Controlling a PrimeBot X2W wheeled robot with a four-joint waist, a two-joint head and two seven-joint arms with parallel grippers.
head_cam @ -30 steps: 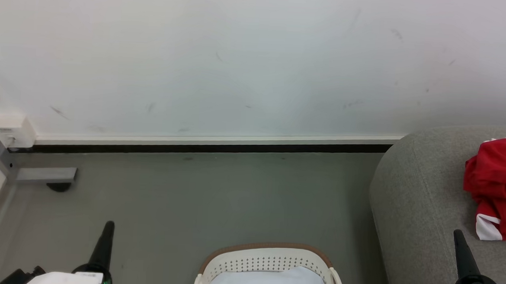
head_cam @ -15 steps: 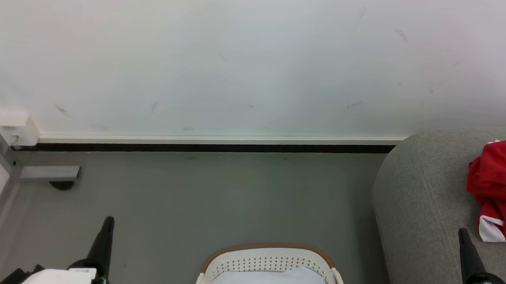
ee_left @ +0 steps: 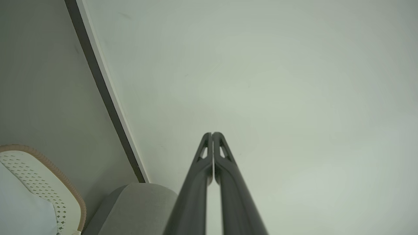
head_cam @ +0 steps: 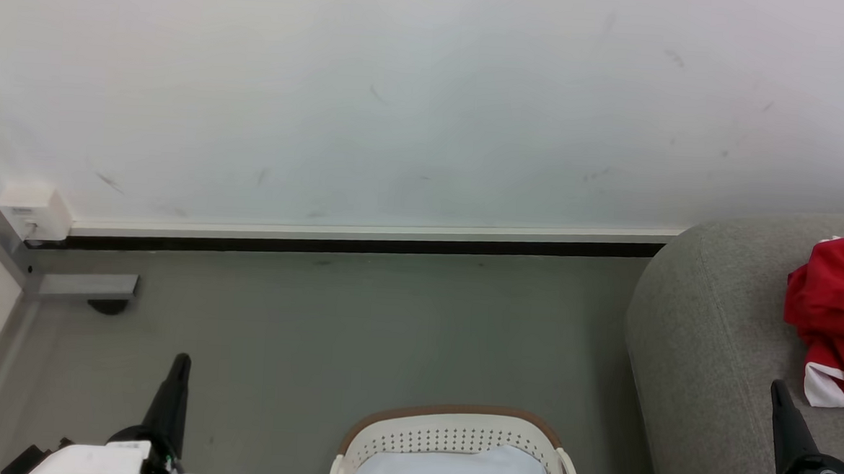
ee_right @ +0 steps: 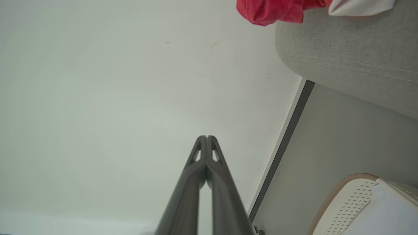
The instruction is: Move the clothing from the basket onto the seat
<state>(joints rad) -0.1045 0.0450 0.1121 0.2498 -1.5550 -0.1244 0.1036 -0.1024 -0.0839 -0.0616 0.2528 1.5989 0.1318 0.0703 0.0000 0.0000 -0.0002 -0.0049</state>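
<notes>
The clothing (head_cam: 837, 309) lies crumpled on the seat (head_cam: 705, 338) near its rounded end, while the left gripper (head_cam: 182, 360) and right gripper (head_cam: 777, 387) flank the basket (head_cam: 448, 435), both closed, empty.

No text, number, brand or sign can be read in any view. The small white box (head_cam: 33, 211) at the foot of the wall, on the left of the head view, has a faint grey strip on its upper face that may be a label; the characters are too small to resolve. The red clothing (head_cam: 833, 309) on the grey sofa (head_cam: 706, 331) has a thin white mark at the picture's right edge. It is cut off and not legible as lettering.
</notes>
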